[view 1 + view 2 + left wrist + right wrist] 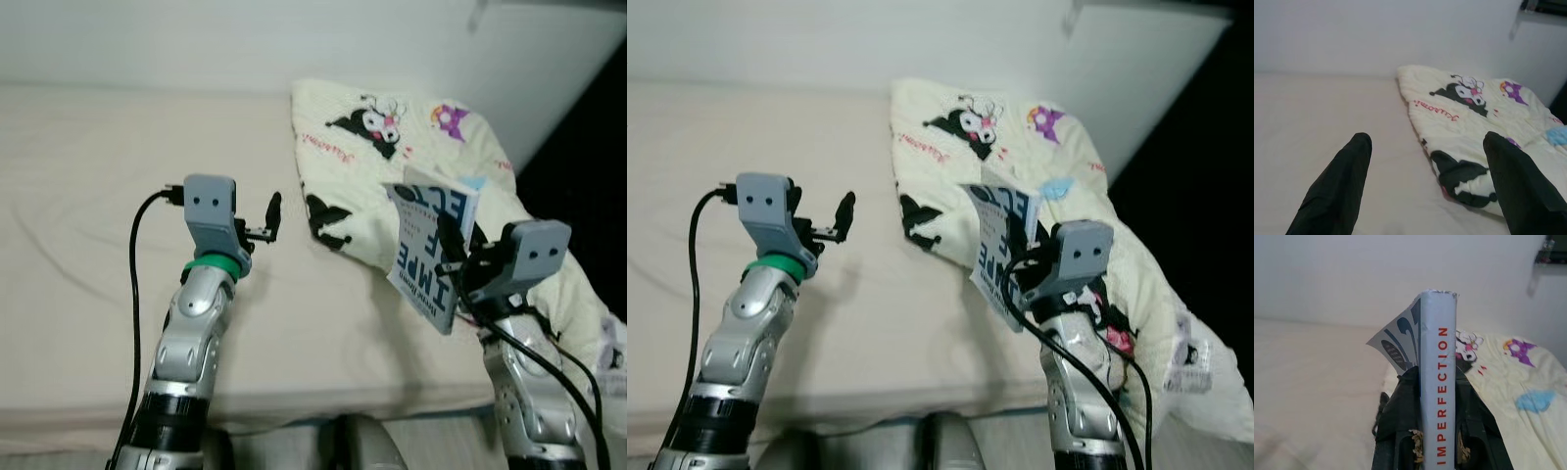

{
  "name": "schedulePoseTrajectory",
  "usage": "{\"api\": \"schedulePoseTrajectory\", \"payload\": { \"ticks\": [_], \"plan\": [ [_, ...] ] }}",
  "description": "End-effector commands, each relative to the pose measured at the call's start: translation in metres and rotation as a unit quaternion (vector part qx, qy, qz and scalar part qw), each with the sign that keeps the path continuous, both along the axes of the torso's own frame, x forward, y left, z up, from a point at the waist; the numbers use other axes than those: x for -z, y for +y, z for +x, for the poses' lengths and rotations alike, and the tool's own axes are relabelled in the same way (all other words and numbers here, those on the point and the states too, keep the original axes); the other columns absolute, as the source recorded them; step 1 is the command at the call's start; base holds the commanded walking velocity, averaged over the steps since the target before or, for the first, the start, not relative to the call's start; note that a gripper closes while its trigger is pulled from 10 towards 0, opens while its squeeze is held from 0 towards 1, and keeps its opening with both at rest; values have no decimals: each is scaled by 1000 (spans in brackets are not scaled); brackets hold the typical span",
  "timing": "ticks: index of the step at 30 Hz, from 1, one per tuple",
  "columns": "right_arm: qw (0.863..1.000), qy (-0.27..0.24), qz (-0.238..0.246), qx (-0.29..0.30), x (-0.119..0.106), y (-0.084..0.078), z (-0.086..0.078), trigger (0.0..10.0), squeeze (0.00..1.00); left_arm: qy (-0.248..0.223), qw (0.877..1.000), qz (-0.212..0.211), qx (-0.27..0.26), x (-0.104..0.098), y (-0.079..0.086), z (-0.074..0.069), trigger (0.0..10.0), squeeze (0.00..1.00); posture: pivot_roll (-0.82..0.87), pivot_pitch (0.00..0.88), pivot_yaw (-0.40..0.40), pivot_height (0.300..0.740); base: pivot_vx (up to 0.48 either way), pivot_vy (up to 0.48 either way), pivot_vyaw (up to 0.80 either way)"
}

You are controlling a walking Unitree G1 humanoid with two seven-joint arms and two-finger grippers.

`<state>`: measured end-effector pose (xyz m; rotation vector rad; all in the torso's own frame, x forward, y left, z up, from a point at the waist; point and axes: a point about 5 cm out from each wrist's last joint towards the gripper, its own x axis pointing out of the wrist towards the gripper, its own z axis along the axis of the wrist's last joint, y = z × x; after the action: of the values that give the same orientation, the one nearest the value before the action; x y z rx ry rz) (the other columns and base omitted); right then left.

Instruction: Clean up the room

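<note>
While my right gripper (453,257) clamps a slim, glossy paperback book (431,246) at 3 o'clock, my left gripper (1427,183) hovers spread over the smooth beige mattress (88,196); a soft cartoon-print quilt (362,147) lies at 1 o'clock.

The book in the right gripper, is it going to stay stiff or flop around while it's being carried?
The book looks like a paperback: its front cover already curls away from the spine, so the pages will probably splay. The right gripper pinches it across the spine, which should stay fairly rigid. It seems light, though the glossy cover could slip.
</note>
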<state>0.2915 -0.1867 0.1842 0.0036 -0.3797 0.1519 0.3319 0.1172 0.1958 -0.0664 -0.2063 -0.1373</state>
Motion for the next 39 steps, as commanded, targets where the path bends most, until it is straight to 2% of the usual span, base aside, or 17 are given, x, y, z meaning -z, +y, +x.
{"api": "schedulePoseTrajectory", "payload": {
  "ticks": [1,13,19,29,37,39],
  "plan": [
    [1000,-6,0,9,0,-5,-2,10000,0,9,1000,7,6,5,-3,0,10000,0,-111,107,-31,688,0,0,0],
    [1000,-4,1,23,1,-8,-1,10000,0,15,999,16,23,8,-9,1,10000,0,-113,105,-32,740,0,0,0],
    [999,-1,4,45,1,-11,0,10000,0,14,999,27,36,8,-15,0,10000,0,-113,105,-32,740,0,0,0],
    [999,1,6,46,2,-12,1,10000,0,12,998,35,54,8,-21,-1,10000,0,-118,105,-28,740,0,0,0],
    [998,17,11,57,11,-16,1,10000,0,33,995,56,73,23,-25,-4,10000,0,-121,100,-24,740,0,0,0],
    [998,21,12,58,14,-16,0,10000,0,37,993,76,76,29,-26,-4,10000,0,-121,100,-24,740,0,0,0]
  ]
}}
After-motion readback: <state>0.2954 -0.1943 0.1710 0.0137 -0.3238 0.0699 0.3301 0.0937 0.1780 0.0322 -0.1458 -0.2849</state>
